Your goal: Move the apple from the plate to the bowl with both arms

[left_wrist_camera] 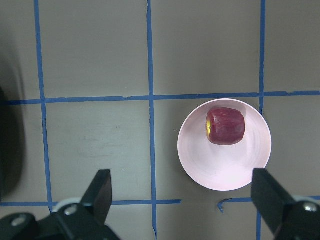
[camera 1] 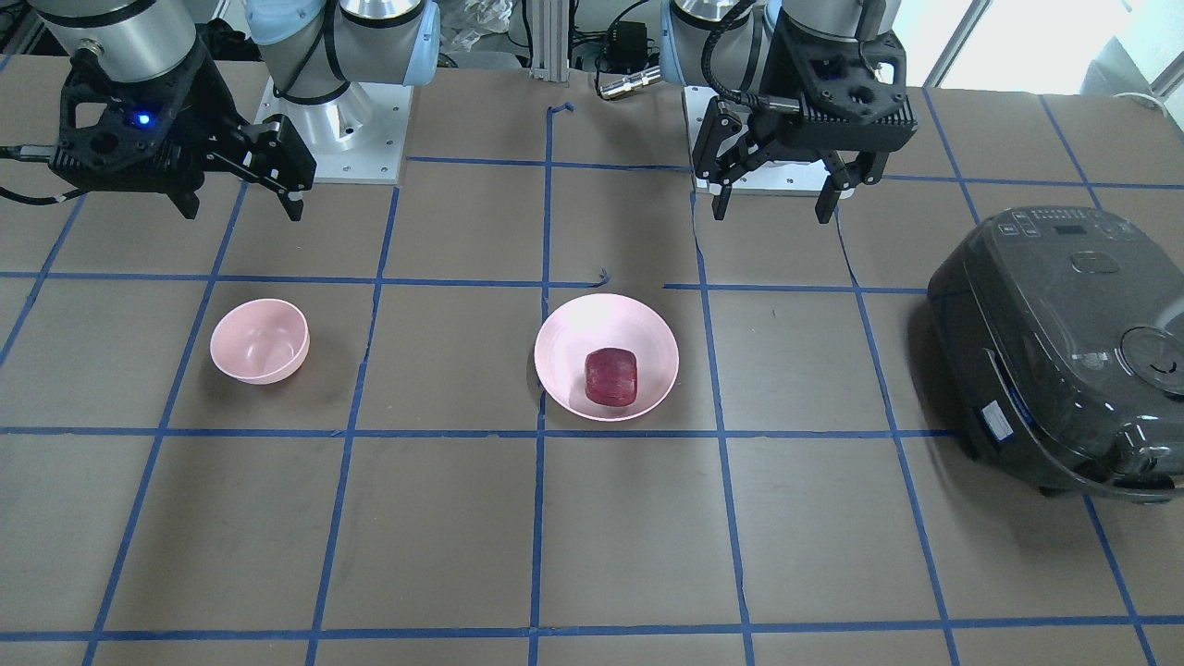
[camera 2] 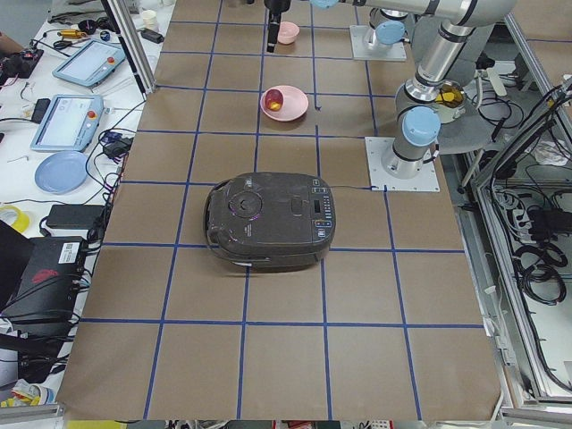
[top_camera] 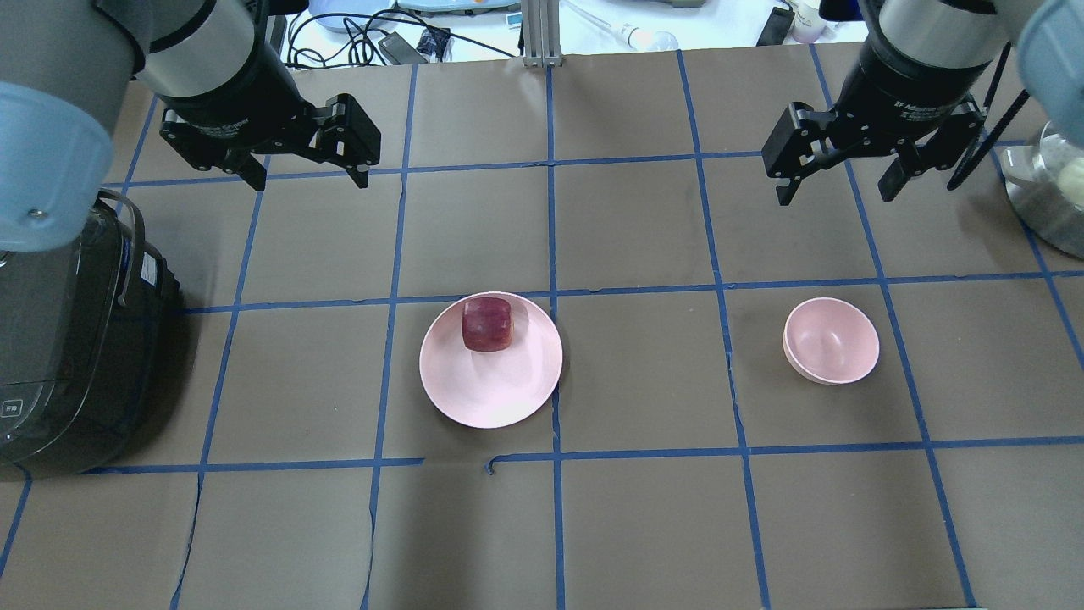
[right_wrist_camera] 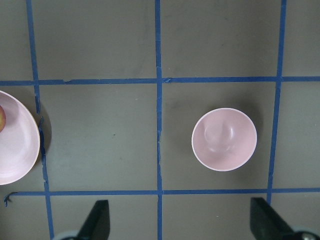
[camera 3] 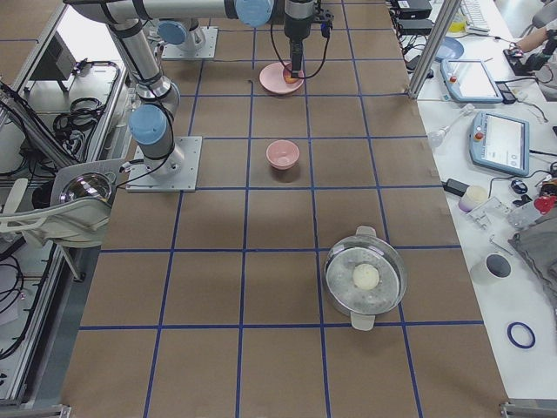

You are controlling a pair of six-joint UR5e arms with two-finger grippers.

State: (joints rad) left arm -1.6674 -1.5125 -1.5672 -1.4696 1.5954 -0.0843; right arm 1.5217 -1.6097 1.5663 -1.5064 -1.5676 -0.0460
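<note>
The dark red apple (top_camera: pixel 487 323) lies in the pale pink plate (top_camera: pixel 491 391) near the table's middle, toward the plate's far rim. It also shows in the front view (camera 1: pixel 611 376) and the left wrist view (left_wrist_camera: pixel 226 126). The smaller, deeper pink bowl (top_camera: pixel 832 341) stands empty to the plate's right and shows in the right wrist view (right_wrist_camera: pixel 224 139). My left gripper (top_camera: pixel 309 180) is open and empty, held high, beyond and left of the plate. My right gripper (top_camera: pixel 836 196) is open and empty, held high beyond the bowl.
A dark rice cooker (top_camera: pixel 68 339) stands at the table's left end. A metal pot with a glass lid (top_camera: pixel 1046 195) stands at the far right edge. Blue tape lines grid the brown table top.
</note>
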